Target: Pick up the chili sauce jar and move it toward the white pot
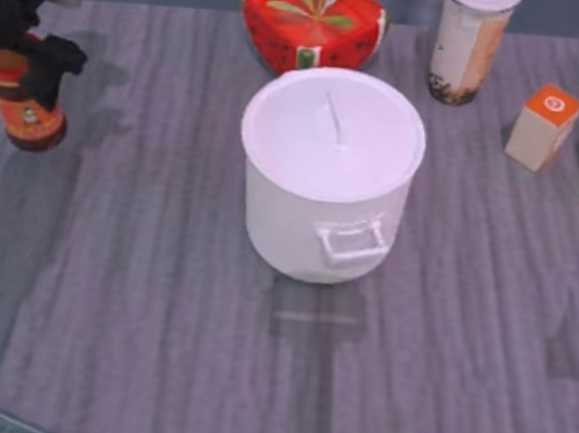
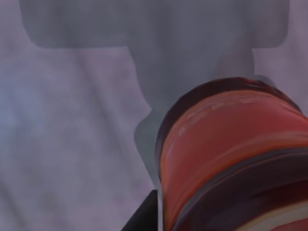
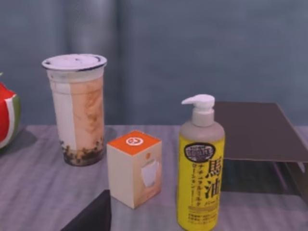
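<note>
In the lower right of my left wrist view, the chili sauce jar [image 2: 231, 159] sits pinched in my left gripper [image 1: 27, 50] (far left of the table), well apart from the white pot [image 1: 328, 169] at centre.

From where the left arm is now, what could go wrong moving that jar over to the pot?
1. The left gripper grips the chili sauce jar near its lid only, so the hanging jar might swing or slip.
2. Carried low, it could bump the white pot wall.
</note>
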{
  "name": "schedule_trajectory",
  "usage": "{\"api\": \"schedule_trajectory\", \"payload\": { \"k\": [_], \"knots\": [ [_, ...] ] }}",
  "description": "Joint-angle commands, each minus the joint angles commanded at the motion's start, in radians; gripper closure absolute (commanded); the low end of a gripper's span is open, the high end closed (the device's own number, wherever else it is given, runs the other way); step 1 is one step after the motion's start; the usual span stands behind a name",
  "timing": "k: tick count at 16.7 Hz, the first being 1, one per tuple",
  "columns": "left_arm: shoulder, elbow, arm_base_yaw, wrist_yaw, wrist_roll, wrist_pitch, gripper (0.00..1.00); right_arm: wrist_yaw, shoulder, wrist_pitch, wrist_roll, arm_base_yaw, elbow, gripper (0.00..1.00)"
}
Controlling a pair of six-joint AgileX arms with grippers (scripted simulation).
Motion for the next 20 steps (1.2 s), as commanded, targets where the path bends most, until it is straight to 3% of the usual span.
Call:
{"api": "schedule_trajectory", "payload": {
  "k": [6,13,16,20],
  "knots": [
    [-0.291,-0.234,0.013,-0.002,0.004,-0.05,1.0,0.0,0.0,0.0,0.0,0.0,0.0,0.0],
    [-0.31,-0.255,0.002,-0.004,-0.01,-0.051,1.0,0.0,0.0,0.0,0.0,0.0,0.0,0.0],
    [-0.295,-0.267,-0.043,-0.016,-0.107,-0.028,1.0,0.0,0.0,0.0,0.0,0.0,0.0,0.0],
    [-0.269,-0.296,-0.148,-0.043,-0.345,0.027,1.0,0.0,0.0,0.0,0.0,0.0,0.0,0.0]
  ]
}}
